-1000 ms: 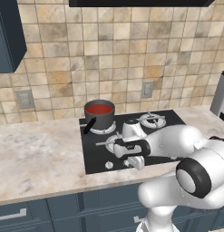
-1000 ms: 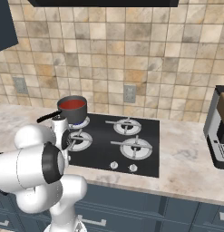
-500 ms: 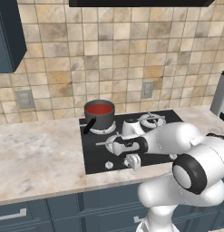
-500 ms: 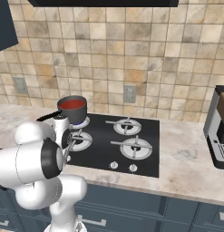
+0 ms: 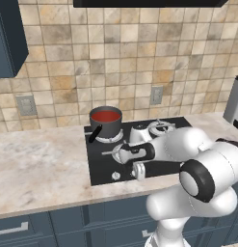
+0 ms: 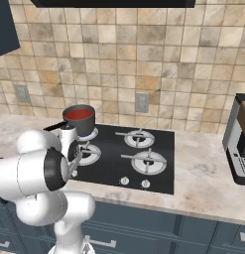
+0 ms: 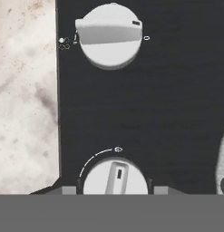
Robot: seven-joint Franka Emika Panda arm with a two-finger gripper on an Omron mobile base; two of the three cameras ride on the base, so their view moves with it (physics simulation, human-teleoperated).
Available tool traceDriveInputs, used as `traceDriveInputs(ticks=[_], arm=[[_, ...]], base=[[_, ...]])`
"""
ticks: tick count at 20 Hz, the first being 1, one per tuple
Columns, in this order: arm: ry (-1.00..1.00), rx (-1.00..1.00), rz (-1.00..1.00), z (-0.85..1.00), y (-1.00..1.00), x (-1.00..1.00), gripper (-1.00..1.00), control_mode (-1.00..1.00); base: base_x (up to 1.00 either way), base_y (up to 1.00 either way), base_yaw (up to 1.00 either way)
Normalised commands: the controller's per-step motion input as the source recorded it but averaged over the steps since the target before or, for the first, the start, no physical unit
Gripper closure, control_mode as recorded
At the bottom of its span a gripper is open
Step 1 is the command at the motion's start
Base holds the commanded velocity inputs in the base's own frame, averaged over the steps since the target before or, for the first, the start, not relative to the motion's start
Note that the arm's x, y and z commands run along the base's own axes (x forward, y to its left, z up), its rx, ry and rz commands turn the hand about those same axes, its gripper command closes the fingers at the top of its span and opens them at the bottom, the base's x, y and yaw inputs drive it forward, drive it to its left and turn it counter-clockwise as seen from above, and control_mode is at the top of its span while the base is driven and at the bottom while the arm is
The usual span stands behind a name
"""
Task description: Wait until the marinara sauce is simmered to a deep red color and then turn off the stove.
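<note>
Silver knob (image 7: 114, 177), pointer nearly upright

The left base view looks forward and down from behind the arm at the stove (image 5: 139, 149), mid-frame, with the tiled wall (image 5: 139, 58) above. The right base view faces the same stove (image 6: 129, 156) and wall (image 6: 144, 64) from the other side, stove at centre. The hand view looks straight down, very close, at two knobs: one (image 7: 111, 35) at upper centre, another (image 7: 115, 177) at the bottom edge, with countertop (image 7: 25, 99) along the left.

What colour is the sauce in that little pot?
The marinara sauce is a deep red, clearest in the left base view.
</note>
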Motion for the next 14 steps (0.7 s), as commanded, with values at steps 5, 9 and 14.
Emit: traceDriveInputs(ticks=[5, 9, 14], arm=[[0.06, 0.0, -0.24, -0.15, -0.13, 0.0, 1.0, -1.0], [0.04, 0.0, -0.24, -0.18, -0.11, 0.0, 1.0, -1.0], [0.01, 0.0, -0.25, -0.15, -0.04, -0.12, 1.0, -1.0]], base=[[0.0, 0.0, 0.0], [0.0, 0.0, 0.0], [0.0, 0.0, 0.0]])
